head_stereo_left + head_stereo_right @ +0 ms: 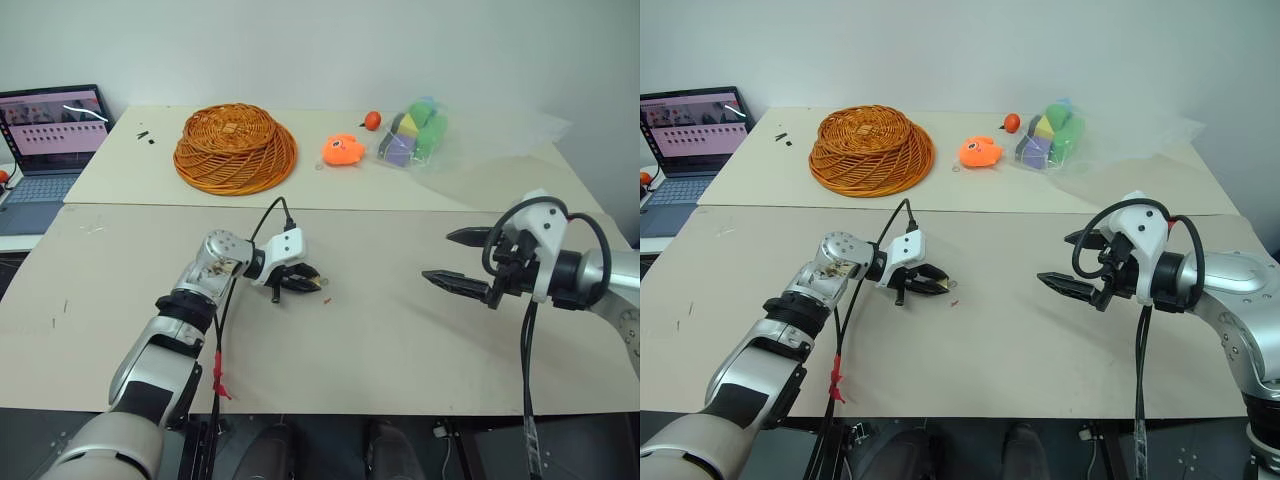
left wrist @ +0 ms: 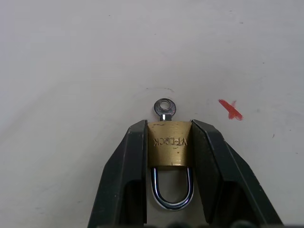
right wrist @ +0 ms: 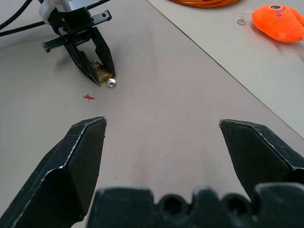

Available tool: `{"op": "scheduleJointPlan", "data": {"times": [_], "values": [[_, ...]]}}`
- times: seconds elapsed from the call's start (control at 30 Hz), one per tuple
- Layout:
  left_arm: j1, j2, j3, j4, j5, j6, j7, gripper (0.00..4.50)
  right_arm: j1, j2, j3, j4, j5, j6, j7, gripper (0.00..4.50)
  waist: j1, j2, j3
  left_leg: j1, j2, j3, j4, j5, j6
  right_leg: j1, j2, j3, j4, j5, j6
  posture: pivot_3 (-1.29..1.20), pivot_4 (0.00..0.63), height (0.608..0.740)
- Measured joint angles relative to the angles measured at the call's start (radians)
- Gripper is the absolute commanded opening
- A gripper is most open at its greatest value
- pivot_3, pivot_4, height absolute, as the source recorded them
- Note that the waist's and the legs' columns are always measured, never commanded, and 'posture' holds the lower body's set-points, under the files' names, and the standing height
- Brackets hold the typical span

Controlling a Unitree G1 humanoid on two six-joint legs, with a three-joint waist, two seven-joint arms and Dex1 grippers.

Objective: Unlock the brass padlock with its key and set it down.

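From the head camera I see my left gripper (image 1: 303,281) low over the near table (image 1: 400,340), a little left of centre, its two black fingers drawn close around something small at the tips. A tiny red mark (image 1: 328,299) sits on the table just right of those tips. My right gripper (image 1: 455,257) hangs well to the right, above the table, fingers spread wide with nothing between them. On the far table I see an upturned wicker basket (image 1: 235,147), an orange toy (image 1: 343,150), a small orange ball (image 1: 372,120) and a clear bag of coloured blocks (image 1: 413,133). A laptop (image 1: 50,140) stands open at the far left.

Through the left wrist camera I see the padlock (image 2: 168,149) clamped by its brass sides between my two fingers (image 2: 128,175). Its silvery shackle (image 2: 172,190) points back toward the wrist and the key (image 2: 165,108) sticks out of the body past the fingertips. The red cross is on the table close beside the key.

Through the right wrist camera my own fingers (image 3: 80,156) stand far apart and empty. Beyond them I see the left gripper pinching the padlock, key tip showing, just above the table.
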Motion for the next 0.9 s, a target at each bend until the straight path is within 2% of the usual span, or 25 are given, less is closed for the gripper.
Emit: {"op": "scheduleJointPlan", "data": {"times": [0.17,0.37,0.5,0.6,0.73,0.9], "values": [[0.0,0.0,0.003,-0.003,-0.002,0.018,0.001,0.86,-0.001,0.0,0.001,0.0,0.0,0.0,0.0,4.5,0.0,0.0,0.0,0.0,0.0,0.0,0.0,0.0,0.0,0.0,0.0,0.0,0.0,0.0,0.0,0.0,0.15,0.739],[-0.012,-0.014,0.04,-0.101,-0.083,0.205,-0.03,0.86,-0.007,0.0,0.008,0.0,0.011,0.002,0.01,4.5,-0.001,0.0,0.0,-0.001,0.0,0.0,0.0,0.0,0.0,-0.001,0.0,0.0,0.0,0.0,0.0,0.0,0.15,0.739],[-0.055,-0.022,0.081,-0.233,-0.184,0.405,-0.055,0.86,-0.046,0.003,0.039,0.001,0.022,0.006,0.028,4.5,-0.002,0.0,0.0,-0.002,0.0,-0.001,0.0,0.0,0.0,-0.002,0.0,0.0,0.0,0.0,0.001,0.0,0.15,0.739],[-0.112,-0.047,0.144,-0.313,-0.319,0.697,-0.034,0.86,-0.051,0.005,0.082,0.001,0.014,0.001,0.042,4.5,-0.003,0.0,0.0,-0.002,0.0,-0.001,0.001,0.0,0.0,-0.002,0.0,0.0,0.001,0.0,0.001,0.0,0.15,0.739],[-0.193,-0.048,0.198,-0.427,-0.468,0.954,-0.026,0.86,-0.104,0.052,0.127,-0.002,0.012,-0.011,0.044,4.5,-0.013,0.0,0.0,-0.002,-0.001,-0.001,0.001,0.001,-0.002,-0.003,0.0,0.001,0.001,-0.001,0.002,0.0,0.15,0.739],[-0.195,-0.04,0.195,-0.5,-0.577,1.131,-0.014,0.86,-0.193,0.087,0.138,-0.022,0.014,-0.037,0.042,4.5,-0.026,0.0,0.0,-0.001,0.0,-0.001,-0.001,0.005,-0.008,-0.003,0.0,0.001,0.002,-0.001,0.002,0.0,0.15,0.739]]}}
